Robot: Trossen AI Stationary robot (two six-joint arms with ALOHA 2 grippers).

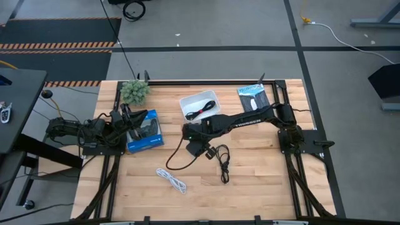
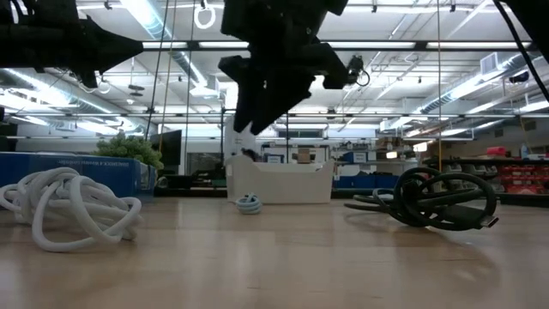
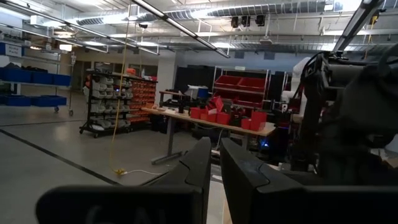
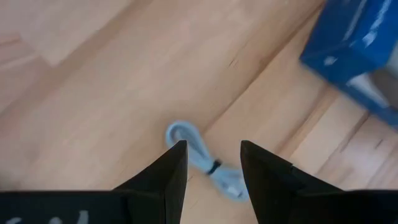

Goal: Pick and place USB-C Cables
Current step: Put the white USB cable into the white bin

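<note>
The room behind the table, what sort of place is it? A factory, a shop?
Probably a workshop or lab in a warehouse-like hall. Shelving racks hold blue and red storage bins, a long workbench stands on a bare concrete floor, and exposed ducts run under the ceiling lights.

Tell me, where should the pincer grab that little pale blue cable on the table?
Probably at the tied middle of the pale blue-grey cable, coming straight down from above. It lies flat on the wooden table as a small bundle, and the open right pincer is already above it, fingers either side.
</note>
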